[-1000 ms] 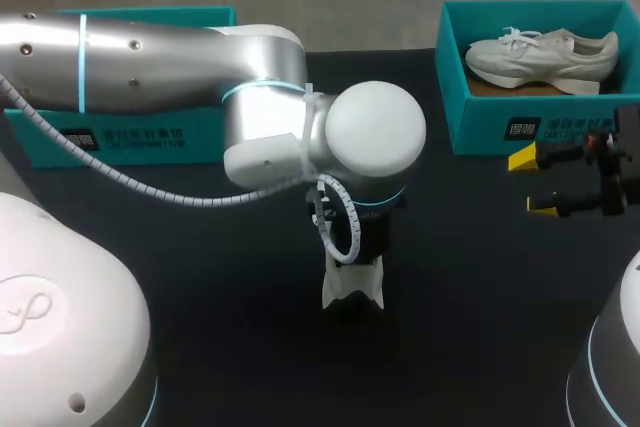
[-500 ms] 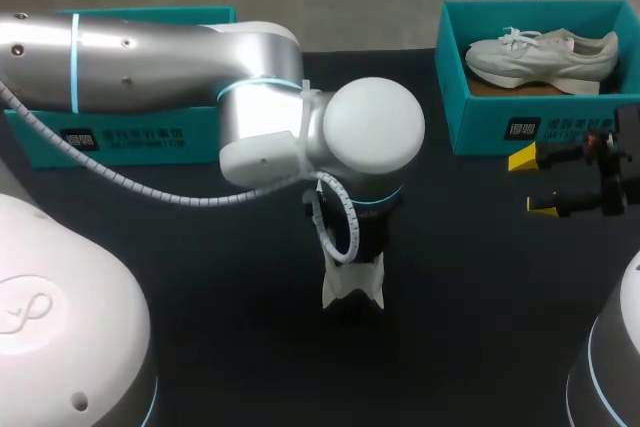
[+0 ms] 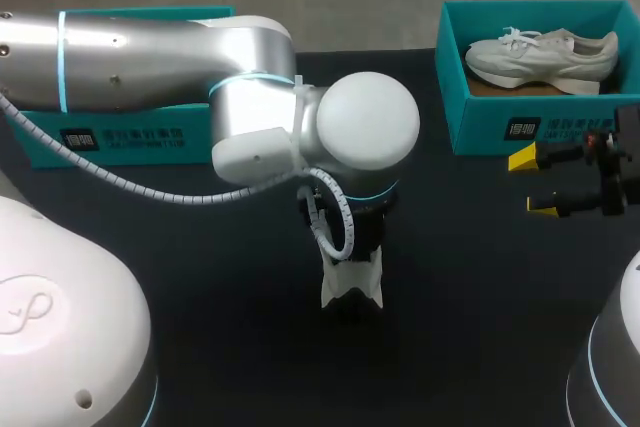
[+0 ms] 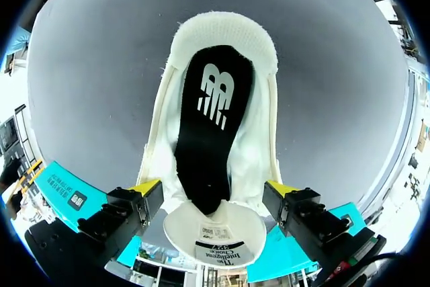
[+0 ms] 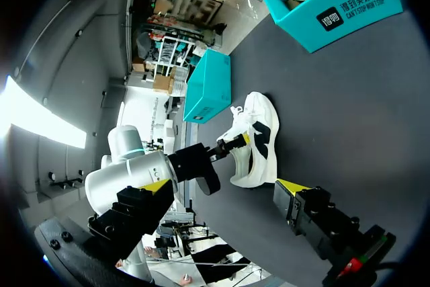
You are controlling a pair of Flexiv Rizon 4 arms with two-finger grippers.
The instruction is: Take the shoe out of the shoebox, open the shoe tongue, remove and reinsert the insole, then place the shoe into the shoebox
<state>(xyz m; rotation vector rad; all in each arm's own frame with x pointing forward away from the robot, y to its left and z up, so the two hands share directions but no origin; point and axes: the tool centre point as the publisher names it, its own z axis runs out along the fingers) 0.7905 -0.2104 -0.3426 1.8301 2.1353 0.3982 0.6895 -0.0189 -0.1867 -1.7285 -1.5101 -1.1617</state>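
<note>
Left arm (image 3: 150,47) is sliding slightly toward the frame's left, left gripper (image 4: 211,189) squeezing the white shoe (image 4: 225,31); right gripper (image 3: 535,182) is hanging wide open.

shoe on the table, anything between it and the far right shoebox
No object lies on the table between the shoe and the shoebox, but the right end effector hangs before its front wall, near that path.

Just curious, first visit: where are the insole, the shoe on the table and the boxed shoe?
insole (image 4: 209,132), left wrist view, black middle.
shoe on the table (image 4: 225,26), left wrist view, white heel collar.
boxed shoe (image 3: 540,55), head view, its side.
</note>
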